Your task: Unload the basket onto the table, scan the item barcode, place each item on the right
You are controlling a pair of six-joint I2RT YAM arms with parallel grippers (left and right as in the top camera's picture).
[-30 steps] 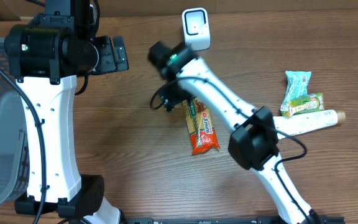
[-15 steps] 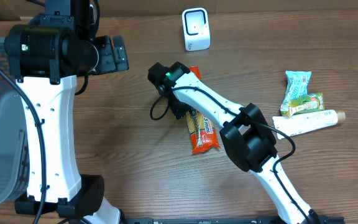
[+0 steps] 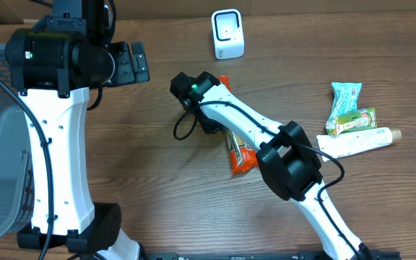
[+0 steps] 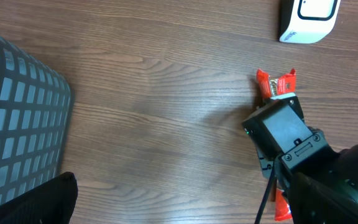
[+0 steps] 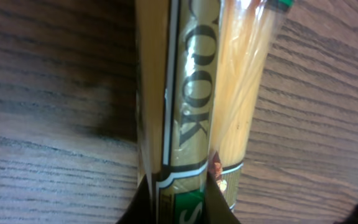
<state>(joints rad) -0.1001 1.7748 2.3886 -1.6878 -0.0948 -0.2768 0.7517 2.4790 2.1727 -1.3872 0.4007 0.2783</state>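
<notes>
Overhead | right arm [image 3: 245, 120] overlaps pasta packet [image 3: 243, 158] | scanner [image 3: 227, 33] beyond | snacks [image 3: 348, 108] right

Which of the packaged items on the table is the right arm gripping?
The orange-and-gold noodle packet mid-table, pinched in the right gripper; the teal snack packet, green bar and white tube lie apart.

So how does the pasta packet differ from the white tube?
The pasta packet is orange and yellow; the tube is white. The right gripper is shut on the packet; the tube lies free beside two snack packs. Both are long and narrow.
</notes>
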